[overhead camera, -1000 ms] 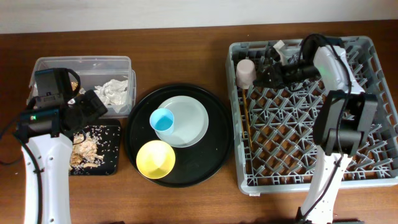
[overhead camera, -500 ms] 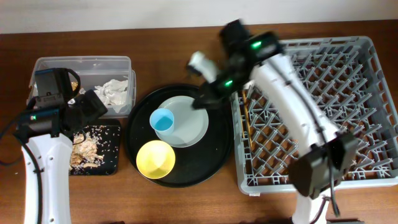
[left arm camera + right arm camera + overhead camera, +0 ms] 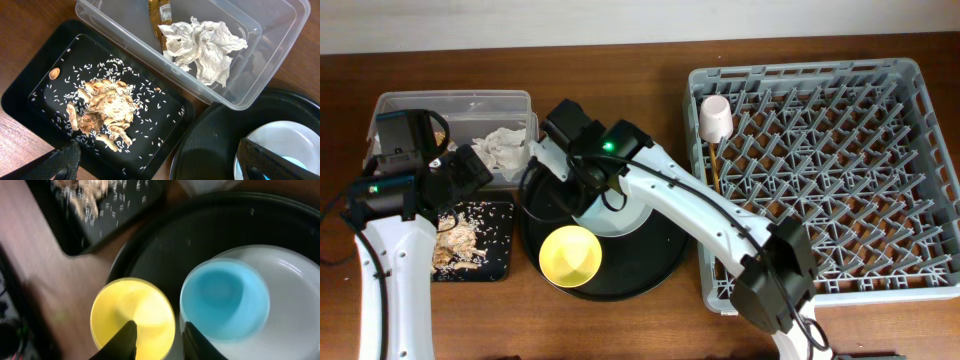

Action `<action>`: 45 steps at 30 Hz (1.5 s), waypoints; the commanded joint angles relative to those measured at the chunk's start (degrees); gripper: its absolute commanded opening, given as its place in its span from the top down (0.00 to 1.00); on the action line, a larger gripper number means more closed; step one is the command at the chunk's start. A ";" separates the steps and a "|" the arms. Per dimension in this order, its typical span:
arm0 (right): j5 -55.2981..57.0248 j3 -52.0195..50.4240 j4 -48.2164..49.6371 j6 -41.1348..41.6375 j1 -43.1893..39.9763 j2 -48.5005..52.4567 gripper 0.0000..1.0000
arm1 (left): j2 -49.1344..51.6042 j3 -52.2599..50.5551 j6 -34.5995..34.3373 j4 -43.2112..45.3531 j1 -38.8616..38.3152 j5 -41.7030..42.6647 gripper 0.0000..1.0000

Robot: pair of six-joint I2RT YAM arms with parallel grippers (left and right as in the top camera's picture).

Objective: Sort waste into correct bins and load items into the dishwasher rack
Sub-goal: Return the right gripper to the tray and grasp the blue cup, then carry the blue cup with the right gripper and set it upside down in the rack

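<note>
Rim grip is judged best for the light-blue cup (image 3: 223, 300), likely light, stiff and slippery, seated on the plate (image 3: 295, 311); the right gripper (image 3: 159, 329) is seen narrowly parted, empty

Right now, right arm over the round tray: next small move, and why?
Probably nudge the right gripper toward the blue cup and lower one finger inside its rim. The jaws stand open and empty, the cup sits upright on the plate close beside them, and the pink cup is already in the rack.
</note>
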 commanded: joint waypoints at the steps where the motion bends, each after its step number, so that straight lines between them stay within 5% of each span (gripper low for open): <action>1: 0.68 -0.96 2.67 0.31 0.04 2.01 0.68 | -0.46 0.74 0.13 -0.09 0.35 0.00 0.01; 19: 2.40 -2.47 5.14 0.31 0.04 9.57 0.69 | -0.44 0.74 0.13 -0.09 0.35 0.00 0.01; 28: 2.40 -2.45 3.48 0.31 -0.07 9.60 0.96 | -0.46 0.74 0.13 -0.09 0.35 -0.02 0.01; 31: 0.59 0.13 1.66 0.33 -1.05 8.22 0.96 | -0.46 0.74 0.13 -0.09 0.35 0.00 0.01; 40: -1.73 14.12 -15.56 0.48 -15.17 -2.23 0.96 | -0.46 0.74 0.13 -0.09 0.35 -0.02 0.01; 45: -18.56 10.75 -20.92 -7.39 -28.72 -2.29 0.96 | -0.46 0.74 0.13 -0.09 0.35 -0.02 0.01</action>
